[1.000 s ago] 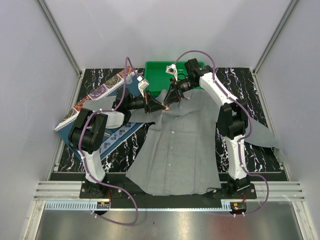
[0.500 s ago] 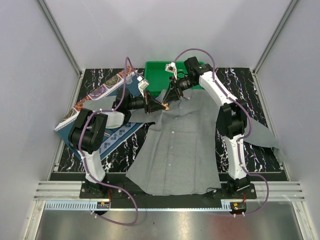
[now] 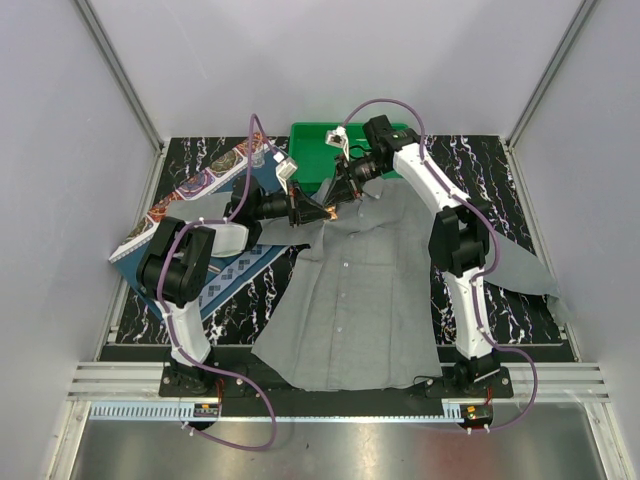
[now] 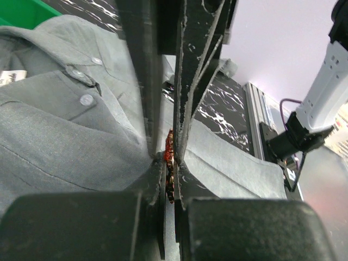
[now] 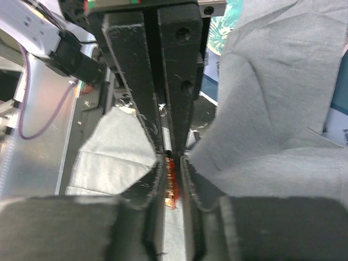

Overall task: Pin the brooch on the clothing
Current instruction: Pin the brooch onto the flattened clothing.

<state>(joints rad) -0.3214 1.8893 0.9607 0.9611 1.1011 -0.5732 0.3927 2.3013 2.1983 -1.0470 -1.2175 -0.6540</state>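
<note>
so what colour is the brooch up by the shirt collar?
Red-orange, with a slight golden glint. The brooch shows best in the right wrist view.

No legible text, brand, number or sign in any view, small white neck label (image 4: 5, 79) inside the collar of the grey shirt (image 4: 49, 136) bears dark print, apparently lettering, too blurred to read

Pretty cramped up at the collar of the grey shirt (image 3: 360, 290), what with the left gripper (image 3: 322, 213) and right gripper (image 3: 340, 202) nose to nose at the brooch (image 3: 331, 211) and the green bin (image 3: 310, 150) just behind, but loads of room over the shirt's lower front and the bare marbled table (image 3: 500, 170) far right.
</note>
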